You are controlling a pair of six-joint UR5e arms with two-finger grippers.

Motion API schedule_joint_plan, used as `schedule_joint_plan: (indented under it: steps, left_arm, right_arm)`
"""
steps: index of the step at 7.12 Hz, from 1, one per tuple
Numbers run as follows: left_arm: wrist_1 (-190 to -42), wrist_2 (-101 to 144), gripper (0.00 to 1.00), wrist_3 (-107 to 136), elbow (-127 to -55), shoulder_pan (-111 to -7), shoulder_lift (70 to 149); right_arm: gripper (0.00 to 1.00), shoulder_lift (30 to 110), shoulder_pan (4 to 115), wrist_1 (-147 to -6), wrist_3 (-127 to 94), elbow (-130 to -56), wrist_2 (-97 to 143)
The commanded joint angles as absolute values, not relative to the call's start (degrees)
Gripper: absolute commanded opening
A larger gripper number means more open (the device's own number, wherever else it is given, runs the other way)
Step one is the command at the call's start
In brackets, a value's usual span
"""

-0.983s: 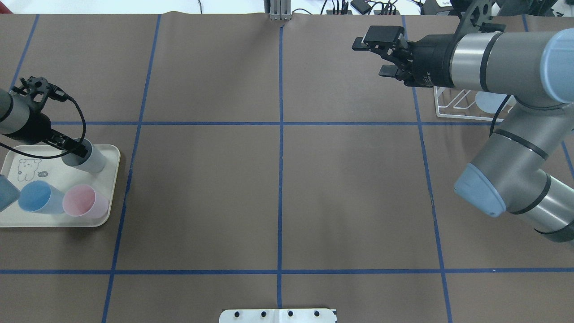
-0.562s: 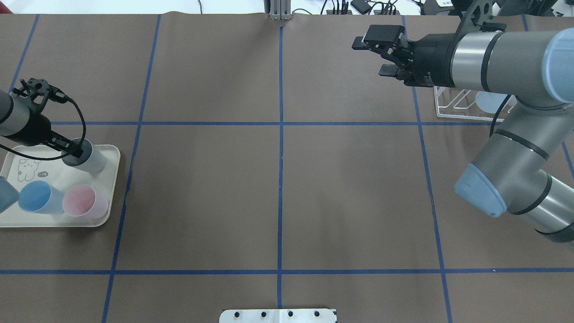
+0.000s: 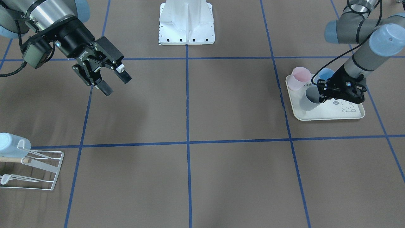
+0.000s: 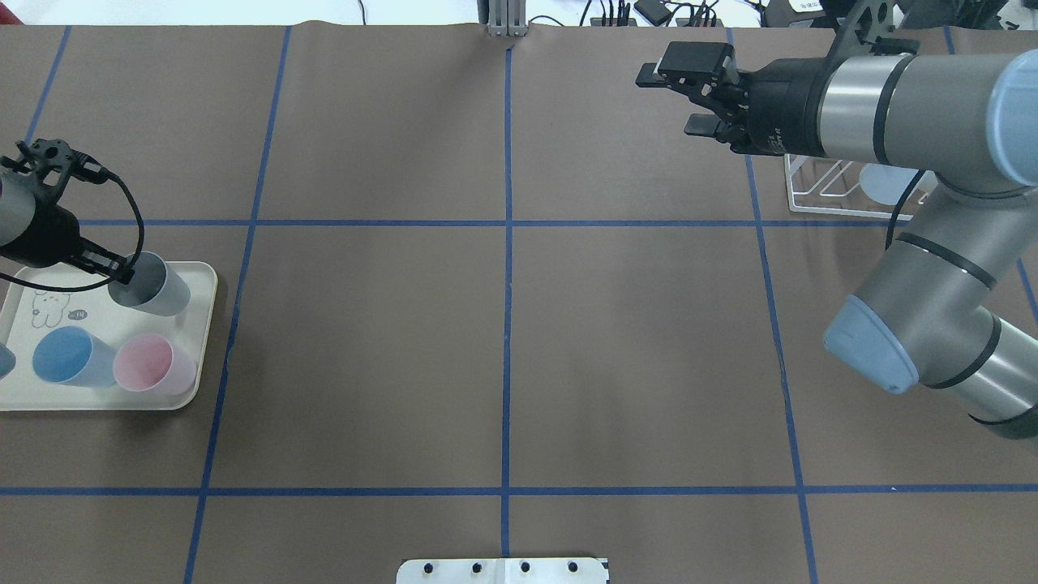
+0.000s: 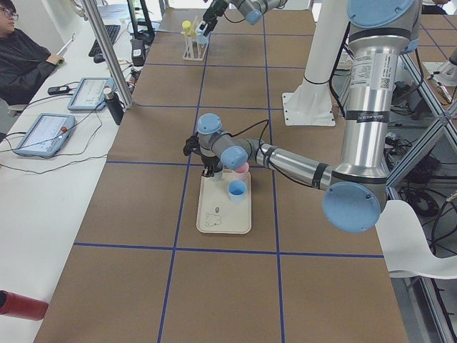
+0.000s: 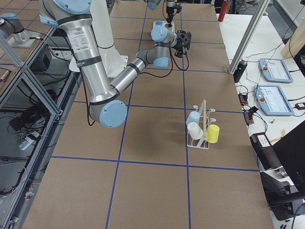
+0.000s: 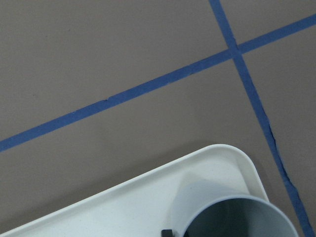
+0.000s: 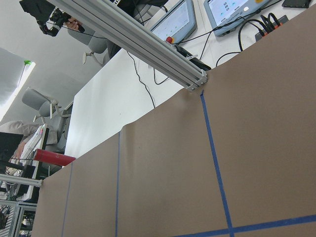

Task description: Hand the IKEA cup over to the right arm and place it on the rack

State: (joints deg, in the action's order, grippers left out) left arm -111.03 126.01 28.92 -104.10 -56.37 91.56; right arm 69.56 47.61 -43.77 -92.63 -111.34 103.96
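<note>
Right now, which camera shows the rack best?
Exterior right: the rack stands whole there, nothing in front of it. Overhead, the right arm hides much of it; front-facing cuts it off at the frame edge; exterior left shows it far and small; the wrist views miss it.

The desk (image 4: 365,365) is viewed from high behind the robot by the overhead camera, which is aimed forward and down. From across the opposite long edge it is viewed by the front camera, tilted steeply down, with the robot's base (image 3: 186,22) at the top, so the sides are mirrored. The tray (image 4: 105,400) near one end and the rack (image 4: 827,188) near the other are shared by both. The side cameras are set high beyond the desk's two ends and aimed along its length. The left wrist camera is held close above a tray corner, the grey cup (image 7: 237,219) cut by the lower border. The right wrist camera is aimed low across the desk toward its far edge.
</note>
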Motion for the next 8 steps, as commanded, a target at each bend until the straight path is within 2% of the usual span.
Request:
schedule_joint_plan:
  steps: [1,2,5,8]
  left_arm:
    - [-105.4,125.9,0.0,30.8,-111.2,-63.2,90.2]
    - [-105.4,125.9,0.0,33.5,-112.5,-65.6,90.7]
    - [-109.7,126.0,0.0,56.8,-111.0,-64.9,102.7]
    - [-138.9,125.8,0.0,91.6,-101.0,-57.8,108.7]
  right_arm:
    - [1.0,69.8,47.6,-43.8,-92.6,-111.6,104.0]
    - [1.0,69.8,47.5,-43.8,-92.6,-111.6,104.0]
    - [1.0,69.5,47.5,-43.8,-92.7,-111.3,103.9]
    - [1.0,68.6,47.4,-43.9,-94.3,-110.9,103.6]
